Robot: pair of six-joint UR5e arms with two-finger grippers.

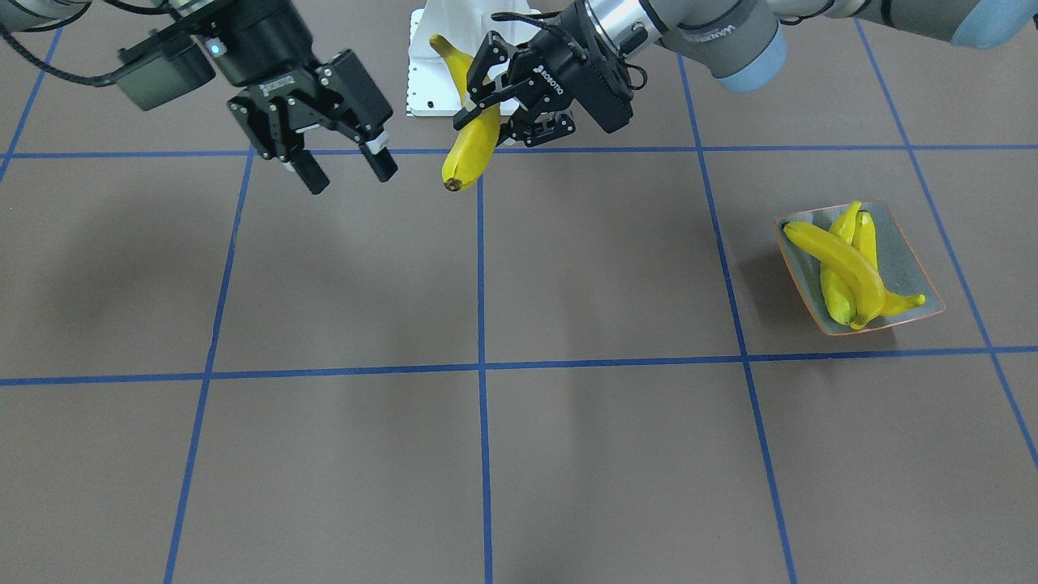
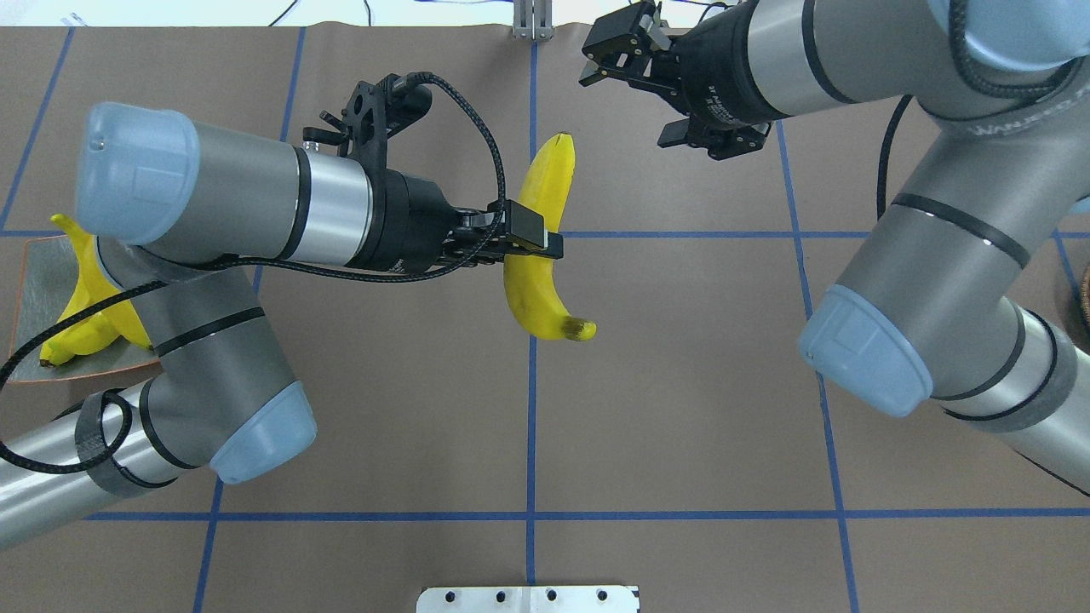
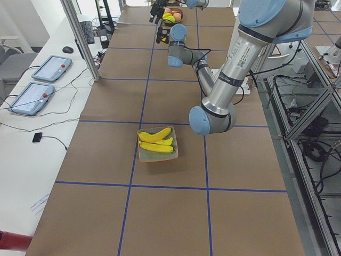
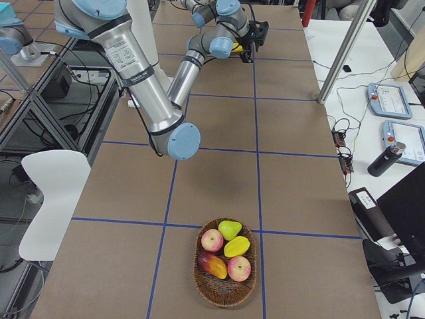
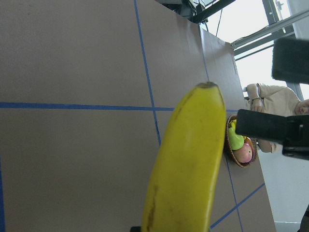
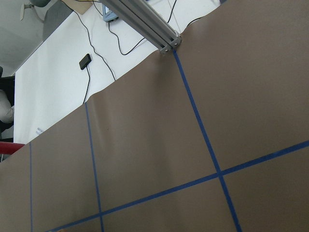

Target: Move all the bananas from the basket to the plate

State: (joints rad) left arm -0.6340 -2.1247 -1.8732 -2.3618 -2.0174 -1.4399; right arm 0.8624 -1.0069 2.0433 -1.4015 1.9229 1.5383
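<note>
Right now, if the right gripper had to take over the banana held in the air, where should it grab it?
Probably the bare stretch between the left gripper and the dark tip. The banana is roughly level, clamped near its middle, so that half is free. Come from the robot's right, where the open right gripper is, closing across the narrow width.

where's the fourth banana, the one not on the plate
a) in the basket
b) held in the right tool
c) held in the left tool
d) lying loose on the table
c: the left tool is shut around the middle of the banana, while the right tool is open and empty, and the three other bananas lie on the plate.
</note>
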